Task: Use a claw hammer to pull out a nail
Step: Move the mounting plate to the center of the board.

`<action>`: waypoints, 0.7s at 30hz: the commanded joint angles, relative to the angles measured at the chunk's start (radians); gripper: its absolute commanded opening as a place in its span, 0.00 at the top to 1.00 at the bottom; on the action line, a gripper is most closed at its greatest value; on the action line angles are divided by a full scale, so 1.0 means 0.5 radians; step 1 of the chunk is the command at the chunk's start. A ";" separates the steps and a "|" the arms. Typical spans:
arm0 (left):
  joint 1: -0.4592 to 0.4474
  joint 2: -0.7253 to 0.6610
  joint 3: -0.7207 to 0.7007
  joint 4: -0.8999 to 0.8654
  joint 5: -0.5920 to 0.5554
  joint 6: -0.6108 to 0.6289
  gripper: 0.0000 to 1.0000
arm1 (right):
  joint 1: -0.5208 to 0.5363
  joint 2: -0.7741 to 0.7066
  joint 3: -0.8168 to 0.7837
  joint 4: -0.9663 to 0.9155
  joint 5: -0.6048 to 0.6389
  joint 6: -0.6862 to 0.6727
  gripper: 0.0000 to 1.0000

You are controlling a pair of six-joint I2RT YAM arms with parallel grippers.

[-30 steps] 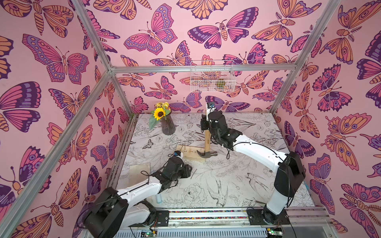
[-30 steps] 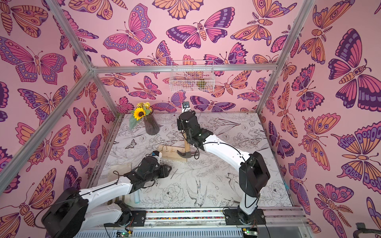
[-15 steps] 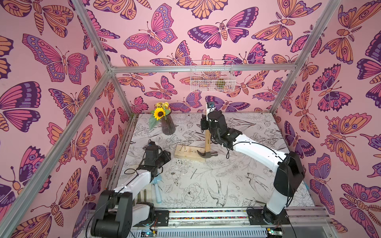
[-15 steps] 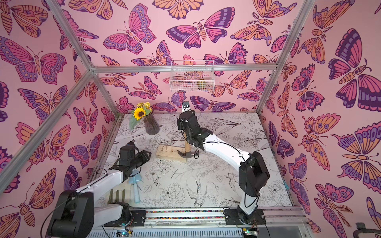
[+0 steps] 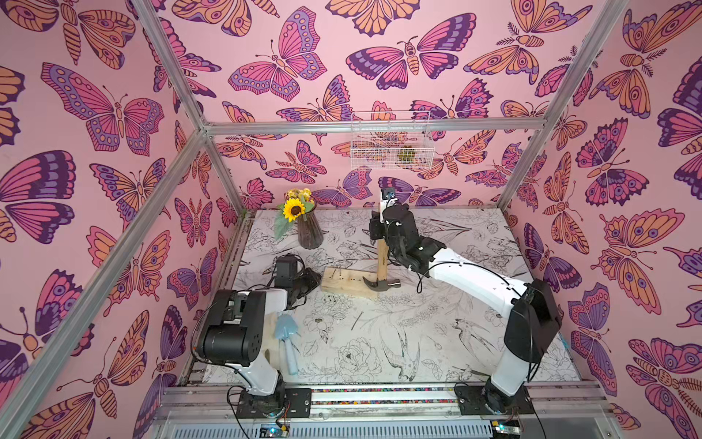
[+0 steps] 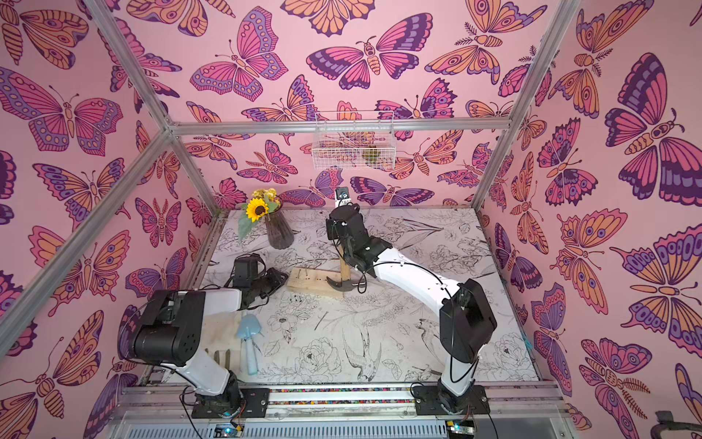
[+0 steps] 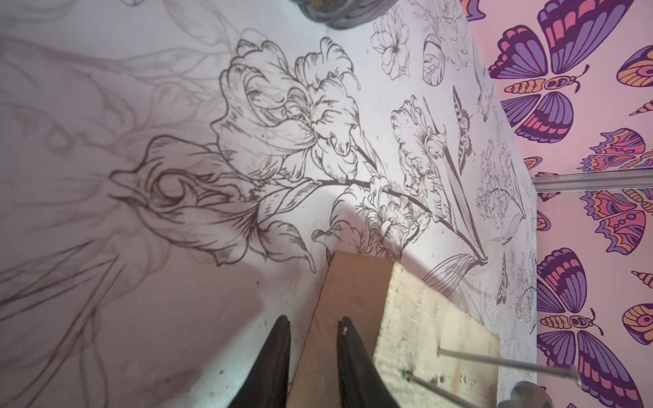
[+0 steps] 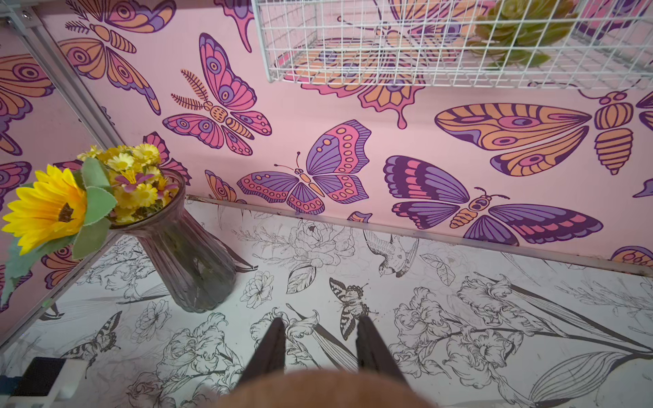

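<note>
My right gripper clamps the claw hammer. My left gripper, jaws narrowly apart, straddles the block edge; hold indeterminate. The vase, left of centre, holds flowers.

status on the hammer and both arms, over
Right end effector shut on hammer, claw on block. Left end effector at block's other end, grip unclear. Nails standing, nothing between them and claw.

Pink butterfly walls all round me. A vase of yellow flowers stands on the mat, which is white with line-drawn flowers and birds. A metal frame post rises just behind the vase, with a bar high above it. A white wire basket hangs on the wall above and right of the vase, with a green plant inside. The light is soft and even.
</note>
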 commanded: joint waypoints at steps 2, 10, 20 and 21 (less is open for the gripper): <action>-0.012 0.070 -0.027 0.148 0.100 0.006 0.73 | 0.018 -0.193 -0.033 0.358 -0.010 0.033 1.00; -0.054 0.119 -0.083 0.252 0.203 -0.013 0.76 | 0.019 -0.285 -0.075 0.398 0.030 -0.043 1.00; -0.175 0.057 -0.209 0.373 0.204 -0.107 0.78 | 0.042 -0.250 -0.031 0.362 0.137 -0.143 1.00; -0.186 0.048 -0.218 0.376 0.203 -0.111 0.78 | 0.050 -0.238 -0.023 0.362 0.148 -0.157 1.00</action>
